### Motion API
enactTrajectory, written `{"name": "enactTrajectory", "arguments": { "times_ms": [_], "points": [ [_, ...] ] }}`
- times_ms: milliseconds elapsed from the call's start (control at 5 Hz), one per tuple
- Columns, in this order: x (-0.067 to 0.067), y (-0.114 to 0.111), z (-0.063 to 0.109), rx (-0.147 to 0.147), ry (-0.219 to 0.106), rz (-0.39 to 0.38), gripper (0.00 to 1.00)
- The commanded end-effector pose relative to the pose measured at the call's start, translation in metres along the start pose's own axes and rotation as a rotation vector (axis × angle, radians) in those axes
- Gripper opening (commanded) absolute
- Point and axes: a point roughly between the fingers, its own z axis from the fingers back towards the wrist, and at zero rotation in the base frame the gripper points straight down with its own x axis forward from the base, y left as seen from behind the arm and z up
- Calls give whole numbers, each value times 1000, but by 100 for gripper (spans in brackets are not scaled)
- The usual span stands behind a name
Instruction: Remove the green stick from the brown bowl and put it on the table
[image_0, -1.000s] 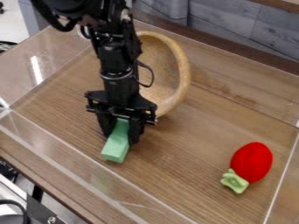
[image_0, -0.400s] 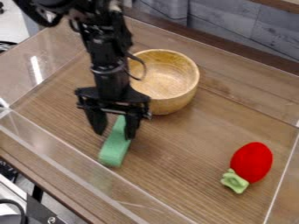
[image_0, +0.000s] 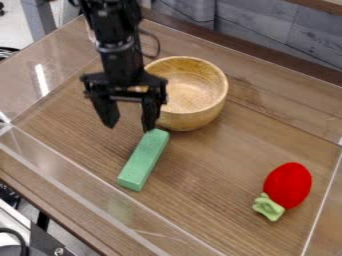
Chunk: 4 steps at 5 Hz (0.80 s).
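green stick (image_0: 144, 159) flat on surface (image_0: 234, 150), just front of brown bowl (image_0: 189, 91), apart from it. hand (image_0: 126, 113) released, empty, above stick's far end. we'd lift straight up, avoid clipping bowl rim.

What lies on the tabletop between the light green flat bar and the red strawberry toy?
Nothing: between the light green flat bar and the red strawberry toy, the camera view shows only bare wood-grain tabletop.

stick (image_0: 143, 159) on table (image_0: 227, 150) before bowl (image_0: 189, 92); strawberry toy (image_0: 283, 188) right
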Motion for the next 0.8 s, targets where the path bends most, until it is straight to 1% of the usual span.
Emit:
{"name": "enactTrajectory", "arguments": {
  "times_ms": [0,200,400,600],
  "points": [
    [15,-1,29,-20,-81,-18,100],
    [19,-9,27,-20,-104,-45,100],
    [21,-14,21,-14,-117,-59,100],
    [22,-15,7,-11,-126,-58,100]
  ]
}}
